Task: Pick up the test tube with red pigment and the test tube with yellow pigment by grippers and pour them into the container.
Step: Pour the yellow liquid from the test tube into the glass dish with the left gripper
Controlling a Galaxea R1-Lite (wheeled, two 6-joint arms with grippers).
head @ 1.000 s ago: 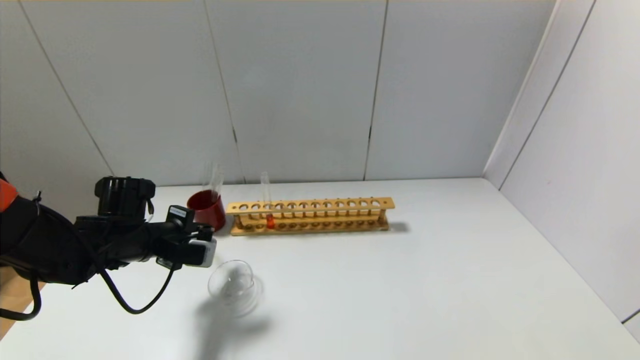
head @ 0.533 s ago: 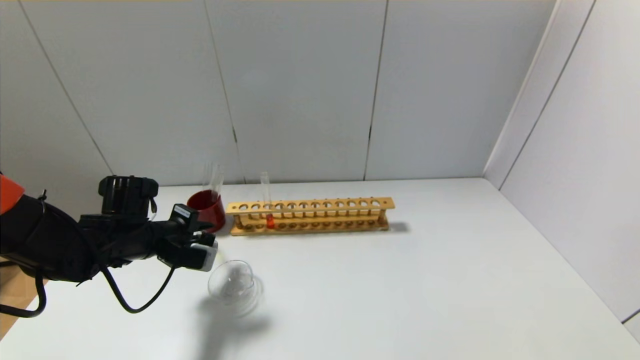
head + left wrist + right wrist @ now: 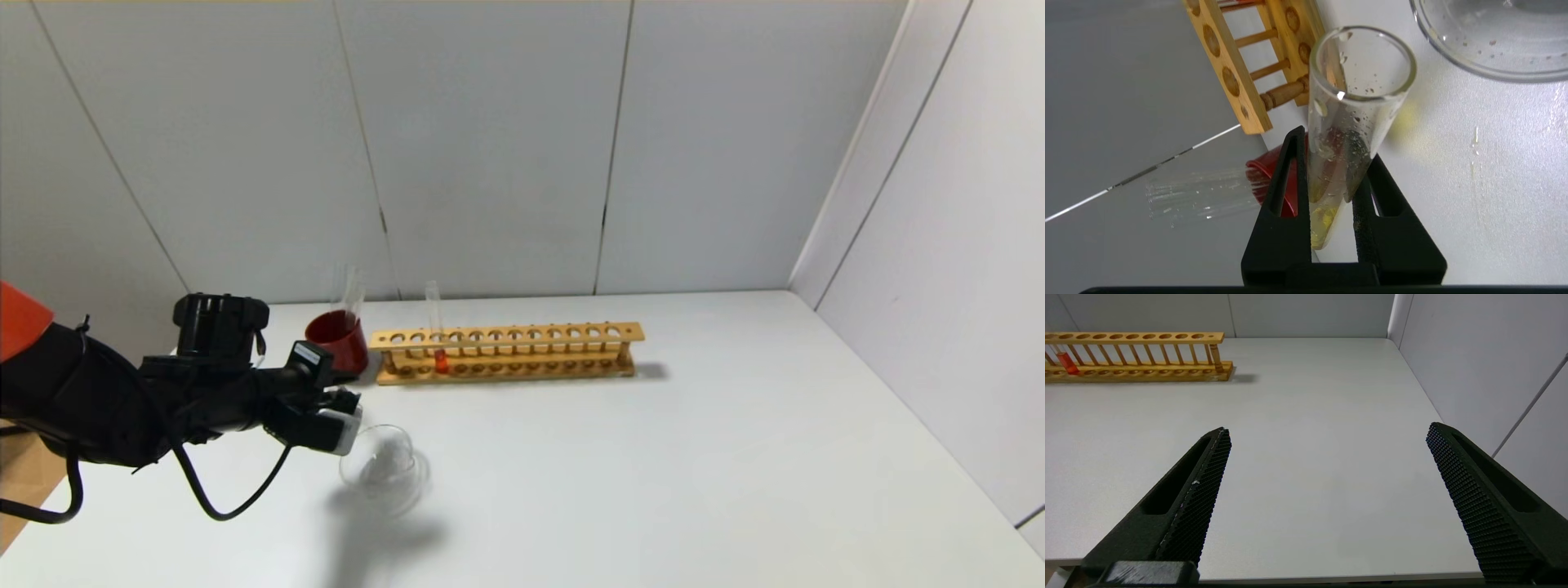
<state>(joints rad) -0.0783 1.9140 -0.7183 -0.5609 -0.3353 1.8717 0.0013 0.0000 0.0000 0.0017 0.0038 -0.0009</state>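
- The left gripper (image 3: 1331, 163) is clamped on the test tube with yellow pigment (image 3: 1349, 122), one black finger on each side of the glass.
- The tube lies tipped, its open mouth pointing away from the fingers; a little yellow liquid sits at its closed end, between the fingers.
- The container (image 3: 384, 469) stands on the white table (image 3: 653, 474) just beyond the tube's mouth, close to the gripper's tip but not touching it.
- Behind the gripper stands a dark red cup (image 3: 336, 339), and beside the cup a wooden rack (image 3: 506, 351).
- The test tube with red pigment (image 3: 437, 339) stands upright in the rack, well apart from the left gripper.
- The right gripper (image 3: 1327, 457) hovers with its fingers spread wide, holding nothing, above bare table; the rack lies well ahead of it.
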